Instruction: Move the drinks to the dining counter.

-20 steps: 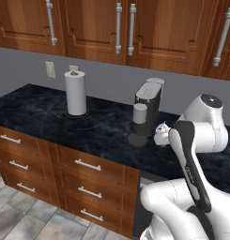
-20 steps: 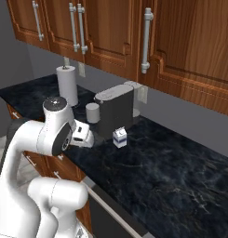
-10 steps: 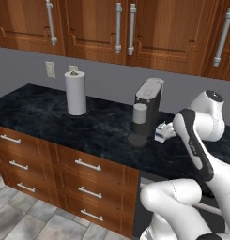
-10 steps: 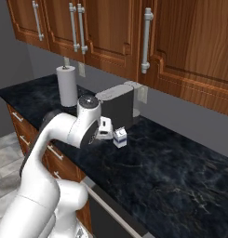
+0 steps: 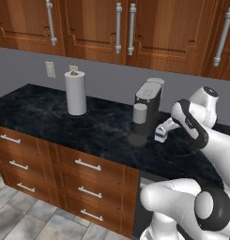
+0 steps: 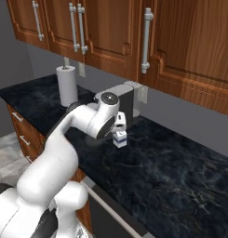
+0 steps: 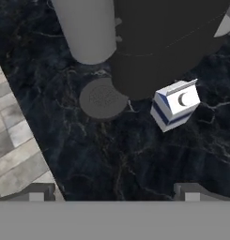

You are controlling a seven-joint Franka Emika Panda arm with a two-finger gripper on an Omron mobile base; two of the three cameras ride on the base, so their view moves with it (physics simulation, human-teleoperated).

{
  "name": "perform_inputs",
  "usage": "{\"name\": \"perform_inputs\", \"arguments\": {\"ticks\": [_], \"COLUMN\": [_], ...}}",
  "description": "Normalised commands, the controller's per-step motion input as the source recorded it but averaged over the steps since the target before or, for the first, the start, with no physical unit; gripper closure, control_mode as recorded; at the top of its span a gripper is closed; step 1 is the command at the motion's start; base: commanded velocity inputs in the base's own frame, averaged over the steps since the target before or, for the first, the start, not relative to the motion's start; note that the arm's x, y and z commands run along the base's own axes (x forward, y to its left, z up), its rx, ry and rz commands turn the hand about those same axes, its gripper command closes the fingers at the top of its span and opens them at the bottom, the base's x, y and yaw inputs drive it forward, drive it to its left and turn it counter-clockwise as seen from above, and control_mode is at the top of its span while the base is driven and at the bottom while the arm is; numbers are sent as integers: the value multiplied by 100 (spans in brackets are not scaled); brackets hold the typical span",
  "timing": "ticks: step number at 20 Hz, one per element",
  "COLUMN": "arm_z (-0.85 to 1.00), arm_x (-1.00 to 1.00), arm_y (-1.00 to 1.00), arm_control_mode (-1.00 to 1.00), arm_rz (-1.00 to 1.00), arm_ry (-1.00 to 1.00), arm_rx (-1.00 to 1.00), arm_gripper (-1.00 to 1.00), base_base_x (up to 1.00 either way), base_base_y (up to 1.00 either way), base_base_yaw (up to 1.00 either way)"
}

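Pincer [image 7: 114,190] hangs above the worktop [image 5: 50,117] with jaws spread as wide as they go and nothing between them; the two finger tips [image 7: 39,191] sit far apart at the bottom of the hand view. Probably lined up like this for a slanted grab: the camera looks down at a slant, and the carton [image 7: 175,105] sits ahead of the fingers and off to one side, not yet centred between them.

The carton (small, white and blue, gabled top) stands upright on the black marble worktop, just beside the base of the coffee machine [image 5: 148,105], close but apart as far as I can tell. That leaves little room on the machine side, so a grip across the free faces looks like the safer bet. In the left base view the carton [image 5: 161,132] shows right at the wrist; in the right base view the carton [image 6: 119,138] is just below the hand.

Counts: one carton, one coffee machine, one round drip tray [image 7: 103,98] in front of it, one grey spout fixed to the machine, one paper-towel roll [image 5: 75,93] well apart along the worktop, one wall outlet [image 5: 50,69] behind it. Only one drink visible here. It is on the worktop under the wall cupboards [image 5: 111,28], so not yet moved.
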Motion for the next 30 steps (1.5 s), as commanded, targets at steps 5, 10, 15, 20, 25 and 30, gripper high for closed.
{"name": "perform_inputs", "arguments": {"ticks": [5, 10, 15, 20, 25, 30], "arm_z": [-17, 0, -4, -27, -41, -16], "arm_x": [54, 4, 1, 3, 12, 34], "arm_y": [-28, -30, -9, 0, 0, 0], "arm_control_mode": [-100, -100, -100, -100, -100, -100], "arm_rz": [3, 1, 0, 0, 0, 0], "arm_ry": [0, 0, 0, -2, -2, 0], "arm_rx": [-4, -2, 0, 0, -1, -1], "arm_gripper": [-100, -100, -100, -100, -100, -100], "base_base_x": [0, 0, 0, 0, 0, 0], "base_base_y": [0, 0, 0, 0, 0, 0], "base_base_yaw": [0, 0, 0, 0, 0, 0]}}
